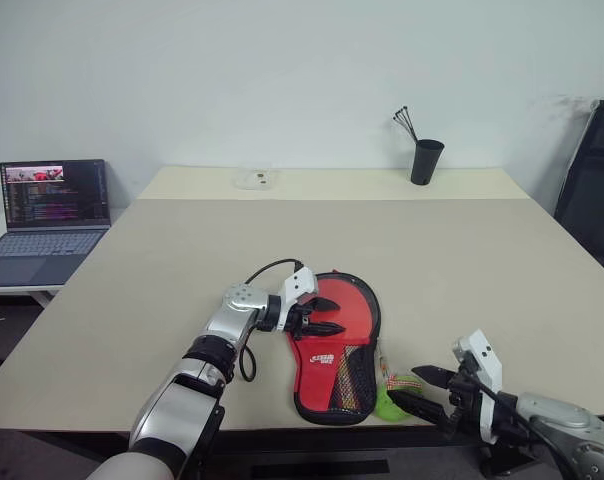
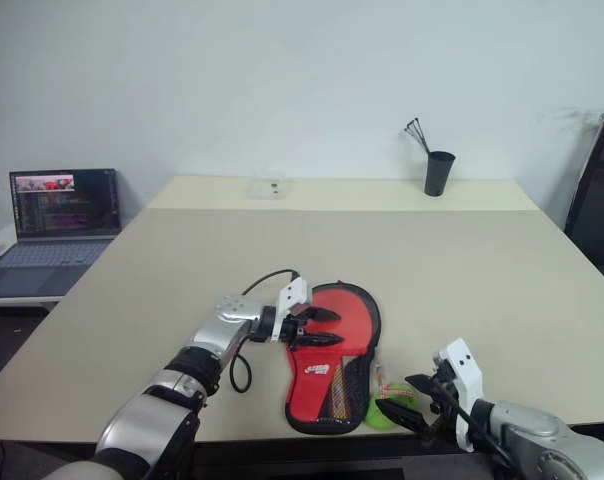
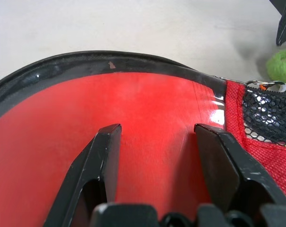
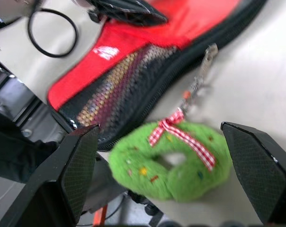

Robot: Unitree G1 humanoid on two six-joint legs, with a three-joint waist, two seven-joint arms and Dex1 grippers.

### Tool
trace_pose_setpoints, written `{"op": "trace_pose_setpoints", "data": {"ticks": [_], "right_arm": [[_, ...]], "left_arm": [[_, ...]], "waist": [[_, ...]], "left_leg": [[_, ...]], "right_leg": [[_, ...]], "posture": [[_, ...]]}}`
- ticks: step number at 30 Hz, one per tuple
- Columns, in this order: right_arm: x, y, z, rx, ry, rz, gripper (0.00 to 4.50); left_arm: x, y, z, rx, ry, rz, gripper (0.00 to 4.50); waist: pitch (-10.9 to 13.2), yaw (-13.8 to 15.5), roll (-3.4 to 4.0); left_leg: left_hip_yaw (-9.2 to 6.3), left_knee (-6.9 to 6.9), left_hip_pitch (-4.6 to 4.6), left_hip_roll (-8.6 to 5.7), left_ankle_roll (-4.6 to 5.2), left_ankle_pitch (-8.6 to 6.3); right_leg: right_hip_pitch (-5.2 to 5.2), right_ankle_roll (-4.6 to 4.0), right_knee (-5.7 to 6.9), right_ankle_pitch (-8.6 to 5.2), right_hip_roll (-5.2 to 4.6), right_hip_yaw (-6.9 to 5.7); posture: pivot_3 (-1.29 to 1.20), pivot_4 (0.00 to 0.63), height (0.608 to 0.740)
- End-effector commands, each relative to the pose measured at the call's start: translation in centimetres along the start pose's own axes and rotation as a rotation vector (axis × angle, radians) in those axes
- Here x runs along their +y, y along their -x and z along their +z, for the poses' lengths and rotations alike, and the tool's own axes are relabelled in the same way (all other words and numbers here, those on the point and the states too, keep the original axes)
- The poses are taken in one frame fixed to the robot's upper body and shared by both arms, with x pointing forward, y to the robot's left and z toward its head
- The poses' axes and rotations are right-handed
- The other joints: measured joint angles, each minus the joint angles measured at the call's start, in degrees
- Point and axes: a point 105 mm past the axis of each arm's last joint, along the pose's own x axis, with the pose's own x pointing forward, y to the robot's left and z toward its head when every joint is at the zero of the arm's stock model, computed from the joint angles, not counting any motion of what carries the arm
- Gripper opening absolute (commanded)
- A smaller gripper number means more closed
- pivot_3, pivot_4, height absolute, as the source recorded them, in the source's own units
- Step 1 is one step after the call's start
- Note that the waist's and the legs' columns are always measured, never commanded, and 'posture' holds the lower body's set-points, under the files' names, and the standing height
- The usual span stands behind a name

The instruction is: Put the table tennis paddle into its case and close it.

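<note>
The case [image 1: 334, 345] lies at the table's [image 1: 162, 290] near edge, with the paddle's [image 3: 133, 118] shiny red face inside the open rim. The left gripper [image 1: 322, 316] hovers over it, jaws half open, holding nothing, I think. The right gripper [image 1: 422, 390], near the case, is wide open around a green charm [image 4: 174, 163] (soft, clipped on). The case looks floppy, so pinch its zipper rim. The left wrist view shows the slippery rubber up close.

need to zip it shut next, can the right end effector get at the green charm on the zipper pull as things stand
Probably yes: the right end effector is open beside the green charm, fingers either side in the wrist view, nothing between. The left end effector is further up the case, clear of it.
</note>
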Motion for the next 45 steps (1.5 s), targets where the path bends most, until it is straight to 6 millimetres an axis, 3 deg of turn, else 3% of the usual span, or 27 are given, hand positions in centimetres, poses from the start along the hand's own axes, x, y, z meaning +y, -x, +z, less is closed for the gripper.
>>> {"op": "trace_pose_setpoints", "data": {"ticks": [1,9,10,13,19,23,32,35,39,45], "right_arm": [[-0.5,-0.2,-0.3,-0.006,0.033,-0.032,4.47],[-0.5,-0.6,-1.7,0.032,0.095,-0.035,4.47],[-0.6,-0.7,-1.8,0.033,0.105,-0.037,4.30],[-0.7,-0.8,-1.9,0.034,0.129,-0.048,3.57],[-0.7,-0.8,-1.3,0.012,0.156,-0.060,1.41],[-1.3,-0.1,0.3,-0.021,0.180,-0.074,0.10],[-3.6,1.3,5.9,-0.055,0.335,-0.066,0.01],[-3.9,1.4,7.0,-0.051,0.368,-0.053,0.01],[-4.0,1.4,7.2,-0.022,0.394,-0.027,0.01],[-3.2,1.9,5.0,0.053,0.379,0.016,0.01]], "left_arm": [[-0.1,-0.2,0.1,-0.004,-0.009,-0.007,2.67],[-0.3,-0.3,0.1,-0.007,-0.017,-0.013,2.67],[-0.3,-0.3,0.1,-0.007,-0.018,-0.013,2.67],[-0.1,-0.3,0.2,-0.003,-0.029,-0.005,2.67],[-0.6,-0.8,-0.2,0.010,-0.033,-0.032,2.67],[-1.4,-1.3,-1.2,0.050,-0.038,-0.077,2.67],[-1.8,-1.9,-1.6,0.049,0.077,-0.113,2.67],[-1.6,-2.0,-1.9,0.073,0.079,-0.106,2.67],[-1.6,-2.0,-2.8,0.128,0.075,-0.096,2.67],[-2.1,-2.7,-3.2,0.132,0.112,-0.104,2.67]], "waist": [[0.0,0.0,0.00],[0.0,0.0,-0.04],[0.0,0.0,-0.04],[0.0,0.0,-0.05],[0.0,0.1,-0.06],[-0.1,0.1,-0.05],[-0.1,0.2,-0.05],[-0.1,0.2,-0.05],[-0.1,0.3,-0.05],[-0.2,0.4,-0.07]], "left_leg": [[0.00,0.00,0.00,-0.01,0.00,0.00],[0.01,0.01,0.00,-0.03,0.00,0.00],[0.01,0.01,0.01,-0.03,0.00,0.00],[0.01,0.01,0.03,-0.04,0.00,0.00],[0.01,0.01,0.02,-0.04,0.00,0.00],[0.02,0.02,0.03,-0.04,0.00,0.00],[0.02,0.03,0.25,-0.14,0.00,0.00],[0.02,0.03,0.27,-0.16,0.00,0.00],[-0.04,0.05,0.32,-0.15,0.00,0.00],[-0.06,0.01,0.67,-0.06,0.00,-0.01]], "right_leg": [[0.00,0.00,0.00,0.00,0.00,0.00],[0.02,0.00,-0.02,0.00,0.01,-0.03],[0.02,0.00,-0.01,0.00,0.01,-0.03],[0.03,0.00,-0.01,0.00,0.01,-0.04],[0.03,0.00,-0.02,0.00,0.01,-0.04],[0.04,0.00,-0.02,0.00,0.01,-0.04],[0.28,0.00,-0.07,0.00,0.00,-0.10],[0.33,0.00,-0.07,0.00,0.00,-0.08],[0.41,0.01,-0.08,0.00,-0.02,-0.07],[0.72,0.01,-0.12,-0.02,-0.08,-0.08]], "posture": [[0.00,0.150,0.740],[0.00,0.150,0.740],[0.00,0.150,0.740],[0.00,0.150,0.740],[0.00,0.150,0.740],[0.00,0.150,0.740],[0.00,0.150,0.740],[0.00,0.150,0.740],[0.00,0.150,0.740],[0.00,0.150,0.740]]}}
